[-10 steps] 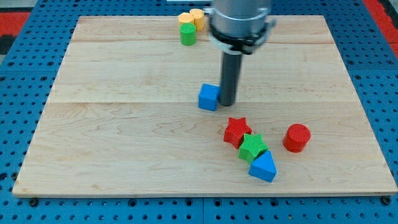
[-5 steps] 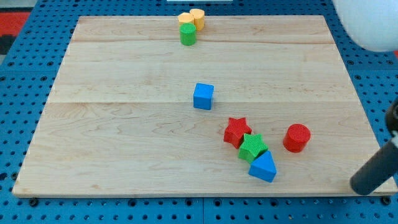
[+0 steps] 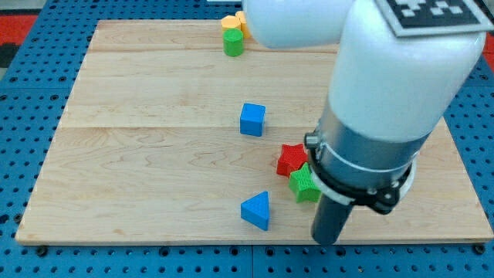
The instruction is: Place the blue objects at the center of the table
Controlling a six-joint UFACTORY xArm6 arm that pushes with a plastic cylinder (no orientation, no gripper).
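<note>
A blue cube (image 3: 252, 120) sits near the board's middle. A blue triangular block (image 3: 257, 210) lies near the view's bottom edge of the board, left of my rod. My tip (image 3: 327, 240) rests at the board's bottom edge, to the right of the blue triangle and apart from it. A red star (image 3: 291, 159) and a green star-shaped block (image 3: 304, 183) touch each other just up and left of the rod, partly hidden by the arm.
A green cylinder (image 3: 233, 42) and a yellow block (image 3: 230, 22) stand at the view's top edge of the wooden board (image 3: 139, 154). The arm's white body covers the right half of the board; the red cylinder is hidden behind it.
The arm swung in over the right side and the rod moved left along the bottom edge. The blue triangle has slid left, away from the green star. The blue cube has not moved.
</note>
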